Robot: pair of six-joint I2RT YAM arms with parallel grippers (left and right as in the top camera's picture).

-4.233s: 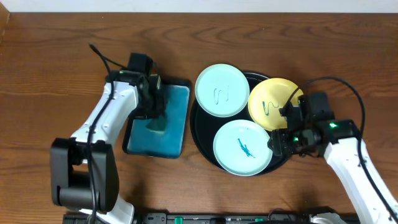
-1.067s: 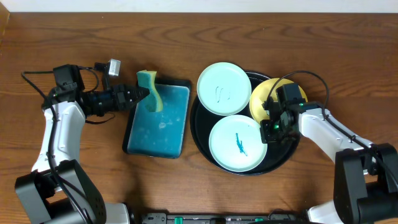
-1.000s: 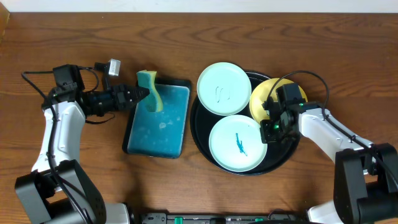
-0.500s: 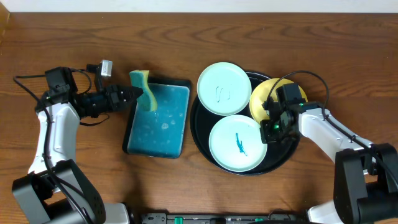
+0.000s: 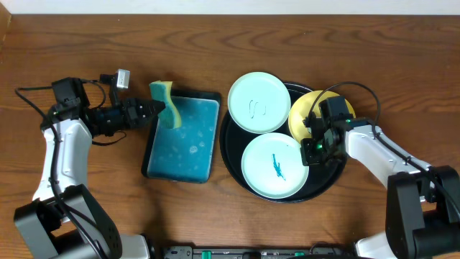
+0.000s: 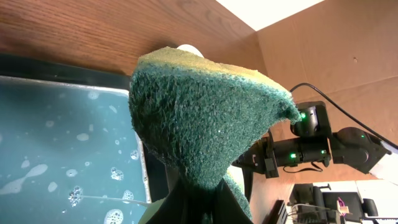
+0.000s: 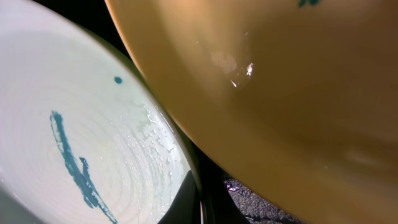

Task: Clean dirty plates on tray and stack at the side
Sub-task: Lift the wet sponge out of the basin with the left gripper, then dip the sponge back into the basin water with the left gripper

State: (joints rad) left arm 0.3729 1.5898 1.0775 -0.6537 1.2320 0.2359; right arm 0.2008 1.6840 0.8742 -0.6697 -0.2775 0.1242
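In the overhead view the round black tray point(image 5: 228, 160) holds three plates. A pale mint plate point(image 5: 257, 102) with a faint mark lies at the back. A yellow plate point(image 5: 310, 115) leans at the right, partly under my right arm. A front mint plate point(image 5: 274, 167) carries a dark teal scribble, and my right gripper point(image 5: 310, 148) is shut on its right rim. The right wrist view shows that plate point(image 7: 81, 143), the yellow plate point(image 7: 280, 93) and the gripper point(image 7: 202, 205) pinching the rim. My left gripper point(image 5: 159, 109) is shut on a green-and-yellow sponge point(image 5: 171, 115), held above the teal tray's back-left corner; the sponge point(image 6: 205, 118) fills the left wrist view.
A rectangular teal tray point(image 5: 188, 147) with soapy water sits left of the black tray; its foamy surface point(image 6: 62, 143) shows in the left wrist view. A cable point(image 5: 359, 90) loops above the right arm. Bare wooden table lies all around.
Over the last second my left gripper carried the sponge slightly left, toward the teal tray's corner. My right gripper and the plates have not moved.
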